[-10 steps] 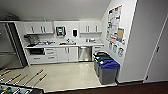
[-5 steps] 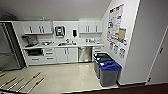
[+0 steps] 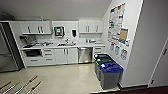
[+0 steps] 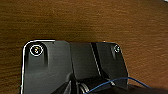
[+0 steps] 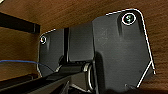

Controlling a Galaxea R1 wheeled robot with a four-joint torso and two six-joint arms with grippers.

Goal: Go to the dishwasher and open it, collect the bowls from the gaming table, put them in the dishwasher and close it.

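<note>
Nearest the robot, at the lower left of the head view, four rods with wooden handles (image 3: 32, 79) slant up over the pale floor (image 3: 65, 77). To the right, against the wall, stands a row of three lidded bins: a grey one with a blue lid (image 3: 110, 75) closest, a green-lidded one (image 3: 104, 60) behind it, and a dark one (image 3: 99, 56) farthest back. Above them the wall carries a board of posters and notices (image 3: 117, 22). At the left edge stands a tall steel refrigerator (image 3: 6, 53). Along the far wall runs the counter (image 3: 62, 46), with white cabinets below and two groups of white cabinets above. The dishwasher (image 3: 84, 55) sits under the counter toward its right end, its steel front shut and its bar handle across the top. A sink with a tap (image 3: 67, 43) sits near the counter's middle, and small items I cannot identify crowd its left end. In both wrist views brown wood-grain surface (image 4: 82, 20) lies behind the robot's dark plate; whether either pincer is released or clenched cannot be told.
</note>
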